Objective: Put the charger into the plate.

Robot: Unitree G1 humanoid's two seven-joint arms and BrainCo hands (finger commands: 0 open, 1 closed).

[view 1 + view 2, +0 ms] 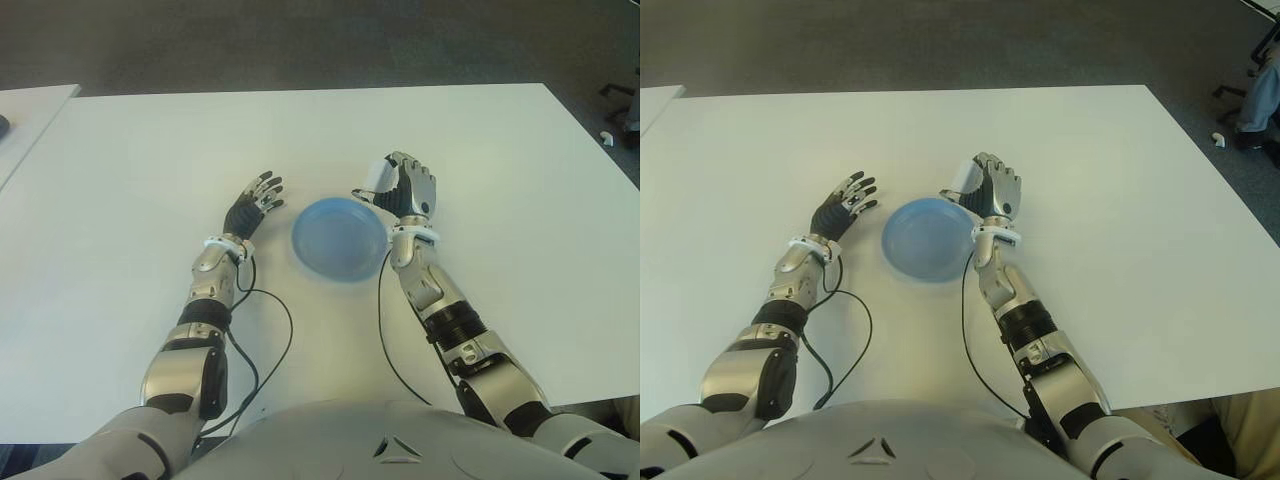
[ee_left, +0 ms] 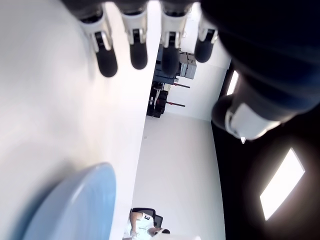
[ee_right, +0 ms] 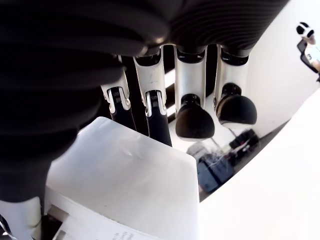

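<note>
- The right hand's fingers [image 3: 195,117] are curling around a white block, the charger [image 3: 125,185]; in the right wrist view two fingers are pressing behind it and the thumb side is closing on its near face, so the hand is gripping it.
- In the left eye view the charger [image 1: 377,178] is showing as a white corner poking out of the right hand [image 1: 405,190], a little right of the frame's centre and just beside the plate's upper right rim.
- The plate [image 1: 338,238] is a blue, shallow dish sitting at the centre of the frame on the white table [image 1: 500,180], and nothing is lying in it yet.
- The left hand [image 1: 254,206] is showing just left of the plate with its fingers [image 2: 138,52] spread straight and holding nothing; it is looking idle.
- A black cable [image 1: 262,345] is trailing along the left forearm across the lower part of the frame, clear of the plate.
- To my eye, the carry step is under way: the charger is in the grip and beside the rim, not yet over the bowl.
- The next move is calling for a short shift toward the frame's centre-left, over the plate's middle, then lowering and opening the fingers so the block is dropping inside the rim rather than tipping onto the edge.
</note>
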